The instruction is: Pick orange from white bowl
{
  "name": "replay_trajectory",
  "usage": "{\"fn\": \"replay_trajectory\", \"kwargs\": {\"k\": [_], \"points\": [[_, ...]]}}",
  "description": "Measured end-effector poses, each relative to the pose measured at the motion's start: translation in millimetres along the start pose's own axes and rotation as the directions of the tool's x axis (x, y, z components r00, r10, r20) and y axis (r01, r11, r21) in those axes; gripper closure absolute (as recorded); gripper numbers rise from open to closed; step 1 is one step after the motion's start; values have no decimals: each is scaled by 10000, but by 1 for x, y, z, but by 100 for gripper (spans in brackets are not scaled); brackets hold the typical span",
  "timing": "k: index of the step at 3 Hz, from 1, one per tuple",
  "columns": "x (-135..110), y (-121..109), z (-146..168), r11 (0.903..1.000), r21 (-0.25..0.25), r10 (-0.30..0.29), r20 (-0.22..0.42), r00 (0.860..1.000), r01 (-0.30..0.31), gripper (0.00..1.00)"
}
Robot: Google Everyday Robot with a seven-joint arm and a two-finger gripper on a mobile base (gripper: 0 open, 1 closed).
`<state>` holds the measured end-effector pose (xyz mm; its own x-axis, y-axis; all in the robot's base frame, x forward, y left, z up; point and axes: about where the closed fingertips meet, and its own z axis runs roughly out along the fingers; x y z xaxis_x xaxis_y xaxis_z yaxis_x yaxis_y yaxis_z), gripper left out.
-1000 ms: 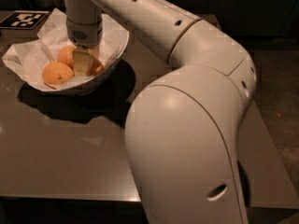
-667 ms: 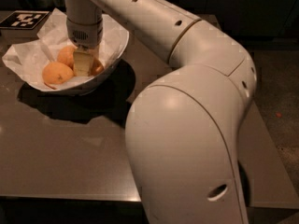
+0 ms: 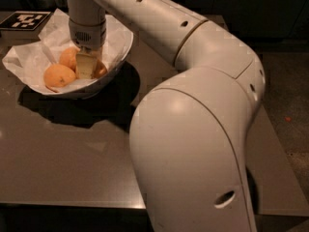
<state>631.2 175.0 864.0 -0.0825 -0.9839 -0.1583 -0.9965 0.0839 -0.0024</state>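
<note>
The white bowl [image 3: 118, 52], lined with crumpled white paper, stands at the table's back left. Three orange fruits lie in it. The front-left one [image 3: 59, 75] looks palest and smoothest, so I take it for the orange. A second fruit [image 3: 68, 57] lies behind it. A deeper-orange one [image 3: 100, 70] shows just right of the gripper. My gripper [image 3: 86, 65] points straight down into the bowl, between the second fruit and the deeper-orange one and right of the pale orange. It hides what is directly beneath it.
The brown table [image 3: 72, 153] extends forward and right of the bowl. A black-and-white marker tag [image 3: 25, 20] lies at the back left corner. My arm's large white elbow [image 3: 193, 144] fills the right foreground above the table edge.
</note>
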Motion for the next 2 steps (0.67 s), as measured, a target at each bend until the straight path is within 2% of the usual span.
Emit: {"fn": "replay_trajectory", "kwargs": {"k": [1, 2], "points": [[-5, 5, -11, 9966, 810, -123, -233, 9997, 142, 100], [-10, 16, -29, 9879, 1507, -308, -408, 9987, 367, 100]]}}
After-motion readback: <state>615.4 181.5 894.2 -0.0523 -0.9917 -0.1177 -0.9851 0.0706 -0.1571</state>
